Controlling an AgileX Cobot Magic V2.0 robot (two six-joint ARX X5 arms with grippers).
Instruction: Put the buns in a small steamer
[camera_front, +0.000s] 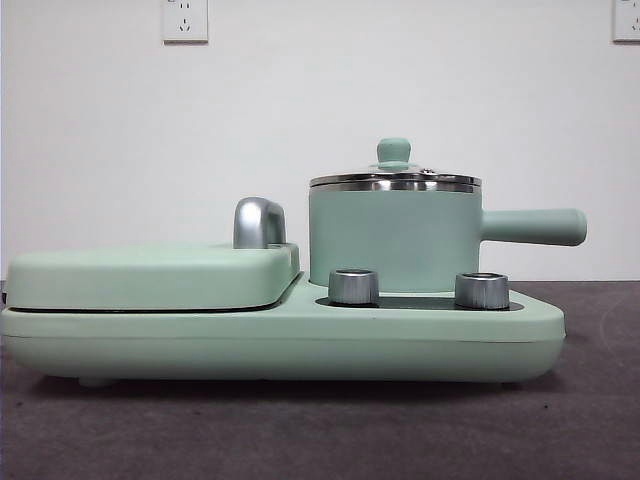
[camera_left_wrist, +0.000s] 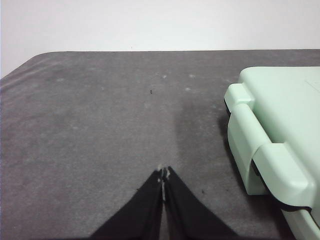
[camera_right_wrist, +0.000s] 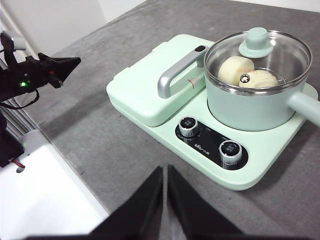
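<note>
Left gripper (camera_left_wrist: 163, 175): we see its jaws pressed together, holding nothing, over the bare gray table (camera_left_wrist: 100, 125).
Right gripper (camera_right_wrist: 166, 172): jaws closed tight too, empty, in front of the green cooker (camera_right_wrist: 260, 165).
Buns (camera_right_wrist: 245, 72): both sit inside the small steamer (camera_right_wrist: 250, 100).
Lid (camera_right_wrist: 257, 45): on top of the steamer.

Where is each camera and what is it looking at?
Front view: low, at table height, looking level at the steamer on the green cooker; no robot part shows.
Left wrist view: above the left gripper, jaws shut, looking over the grey table at the cooker's end.
Right wrist view: high above the right gripper, jaws shut, looking down at the buns under the glass lid.
Front and right wrist views share the steamer.
</note>
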